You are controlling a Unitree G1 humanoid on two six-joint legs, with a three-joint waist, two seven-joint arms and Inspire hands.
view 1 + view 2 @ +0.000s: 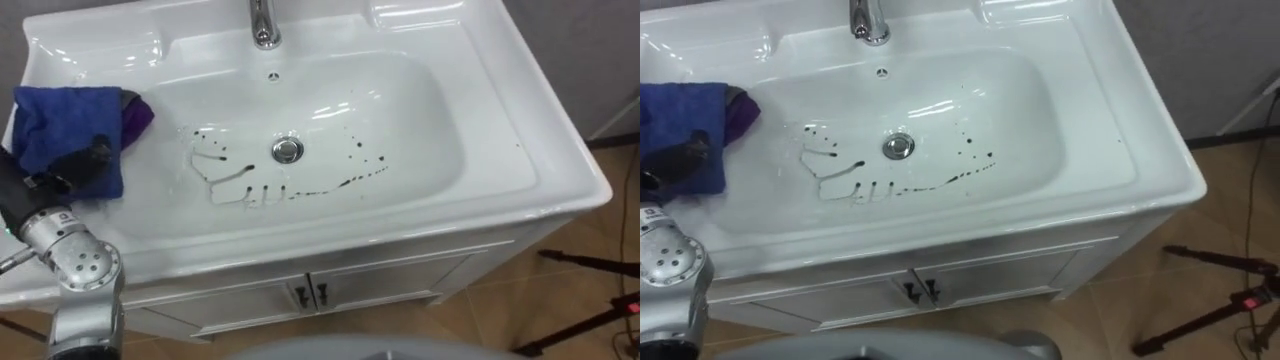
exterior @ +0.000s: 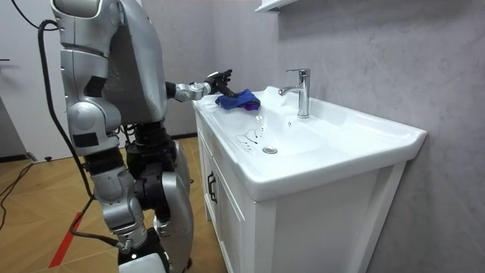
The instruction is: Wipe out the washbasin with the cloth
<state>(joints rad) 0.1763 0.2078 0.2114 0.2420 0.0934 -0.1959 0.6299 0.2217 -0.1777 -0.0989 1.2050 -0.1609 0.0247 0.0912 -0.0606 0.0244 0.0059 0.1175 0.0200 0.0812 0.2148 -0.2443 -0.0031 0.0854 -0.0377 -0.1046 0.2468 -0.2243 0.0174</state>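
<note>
White basin (image 1: 430,120), dark streaks (image 1: 300,190) around drain (image 1: 287,150)

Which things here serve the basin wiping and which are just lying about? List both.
For the job: white ceramic basin, dark streaks in its bowl, blue cloth on its left rim, left hand at that cloth.
Lying about: chrome tap, purple cloth beside the blue one, black tripod legs on the floor.

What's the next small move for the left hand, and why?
Probably lower onto the blue cloth and close on it: the left hand is open at the cloth on the ledge, and dark stains near the drain are unwiped.
</note>
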